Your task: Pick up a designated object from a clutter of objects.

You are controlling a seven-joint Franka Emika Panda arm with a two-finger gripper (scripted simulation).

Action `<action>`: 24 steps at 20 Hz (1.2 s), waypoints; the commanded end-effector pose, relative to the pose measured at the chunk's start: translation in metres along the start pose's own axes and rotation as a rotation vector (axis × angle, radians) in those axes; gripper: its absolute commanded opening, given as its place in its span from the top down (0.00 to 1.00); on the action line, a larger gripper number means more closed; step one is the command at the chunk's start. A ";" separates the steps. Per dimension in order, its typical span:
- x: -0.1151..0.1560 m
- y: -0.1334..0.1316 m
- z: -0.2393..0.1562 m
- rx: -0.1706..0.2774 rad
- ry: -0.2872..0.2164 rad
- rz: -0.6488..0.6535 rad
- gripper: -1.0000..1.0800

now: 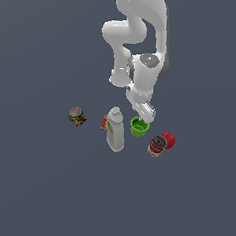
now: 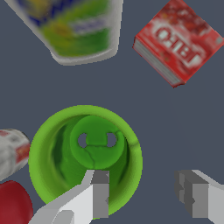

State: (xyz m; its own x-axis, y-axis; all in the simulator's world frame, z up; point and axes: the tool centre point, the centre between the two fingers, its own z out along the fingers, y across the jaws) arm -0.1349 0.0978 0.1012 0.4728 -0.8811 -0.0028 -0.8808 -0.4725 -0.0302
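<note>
One arm is hanging over the clutter, its gripper (image 2: 146, 194) spread open, with one finger (image 2: 94, 194) dipping inside the green cup (image 1: 138, 127) and the other outside its rim. The cup is sitting upright between the white bottle (image 1: 115, 130) and the red-labelled can (image 1: 157, 145), beside the red ball (image 1: 169, 140).

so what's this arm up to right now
The arm has its gripper lowered over the green cup, fingers open, one finger inside the rim and the other outside, so it straddles the wall. Nothing is grasped yet. The white bottle, red-labelled can, red ball and red box sit close around.
</note>
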 end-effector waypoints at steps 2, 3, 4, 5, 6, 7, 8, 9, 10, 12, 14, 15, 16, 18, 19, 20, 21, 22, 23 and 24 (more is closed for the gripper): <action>0.000 0.000 0.003 0.000 0.000 0.000 0.38; 0.000 0.000 0.005 0.000 0.000 0.001 0.38; 0.000 0.000 0.008 0.000 0.000 0.001 0.38; -0.001 0.000 0.010 0.000 0.000 0.001 0.38; -0.001 0.001 0.014 0.000 0.000 0.001 0.38; -0.001 0.001 0.017 0.000 -0.001 0.002 0.38; -0.001 0.001 0.020 0.000 -0.001 0.002 0.38; -0.001 0.001 0.023 0.000 -0.001 0.003 0.38; -0.001 0.001 0.025 0.000 -0.001 0.003 0.38; -0.001 0.001 0.029 0.000 -0.001 0.003 0.38; -0.001 0.001 0.030 0.000 -0.001 0.003 0.38; 0.000 0.001 0.030 0.000 0.000 0.004 0.38; 0.000 0.001 0.030 0.000 0.000 0.004 1.00; 0.000 0.001 0.030 0.000 0.000 0.004 1.00; 0.000 0.001 0.030 0.000 0.000 0.004 1.00; 0.000 0.001 0.030 0.000 0.000 0.004 1.00; 0.000 0.001 0.030 0.000 0.000 0.004 1.00; 0.000 0.001 0.030 0.000 0.000 0.004 1.00; 0.000 0.001 0.030 0.000 0.000 0.004 1.00; 0.000 0.001 0.030 0.000 0.000 0.004 1.00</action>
State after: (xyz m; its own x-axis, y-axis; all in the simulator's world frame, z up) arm -0.1344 0.0984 0.0714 0.4692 -0.8831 -0.0026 -0.8827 -0.4689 -0.0314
